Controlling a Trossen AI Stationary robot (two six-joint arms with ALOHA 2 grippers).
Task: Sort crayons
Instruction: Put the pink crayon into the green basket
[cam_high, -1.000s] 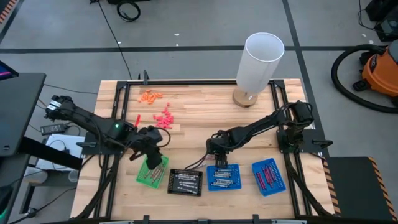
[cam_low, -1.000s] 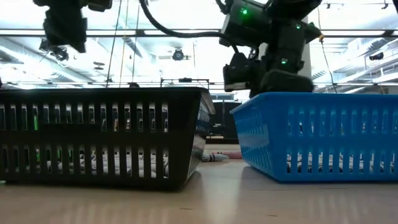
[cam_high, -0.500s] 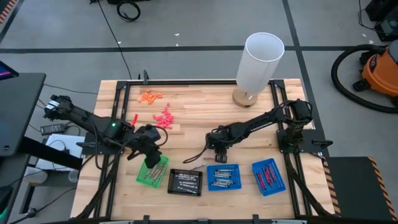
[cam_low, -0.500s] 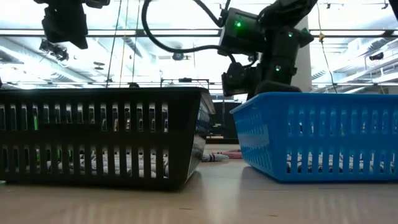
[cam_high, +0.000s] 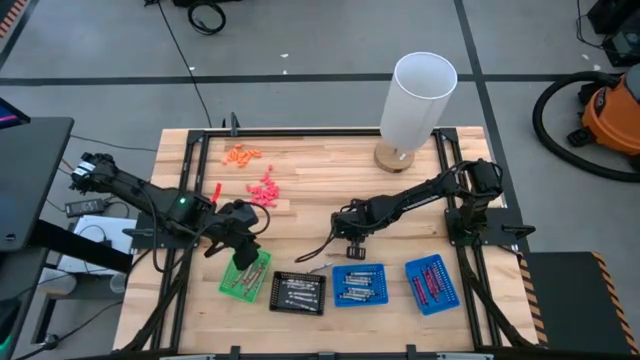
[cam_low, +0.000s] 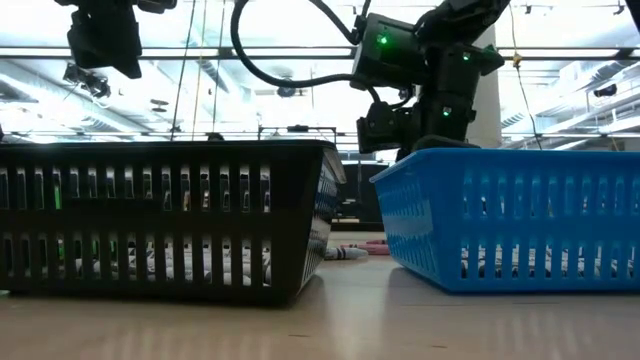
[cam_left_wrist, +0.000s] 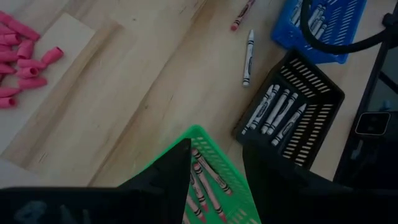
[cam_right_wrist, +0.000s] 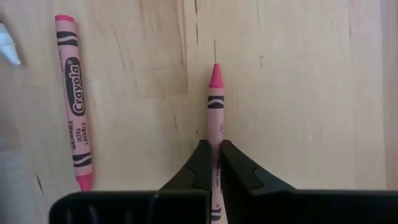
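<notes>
Four trays in a row along the table's (cam_high: 330, 165) near edge: green tray (cam_high: 243, 275) leftmost, then black tray (cam_high: 298, 292), two blue trays (cam_high: 358, 285) rightmost. Loose crayons (cam_right_wrist: 73, 99) lie behind the middle trays; a tall cylinder (cam_high: 415, 100) stands at the far edge.

Even, bright overhead light falls on the worktop (cam_high: 330, 180) with only soft shadows. The low view is backlit by glaring ceiling lights, leaving the black basket (cam_low: 165, 220) dark. Wrist views blur at their near edges.

A wooden table (cam_high: 330, 170) bears four small trays (cam_high: 297, 292) along its near edge, loose crayons (cam_right_wrist: 73, 96), a white cylinder (cam_high: 415, 105).
</notes>
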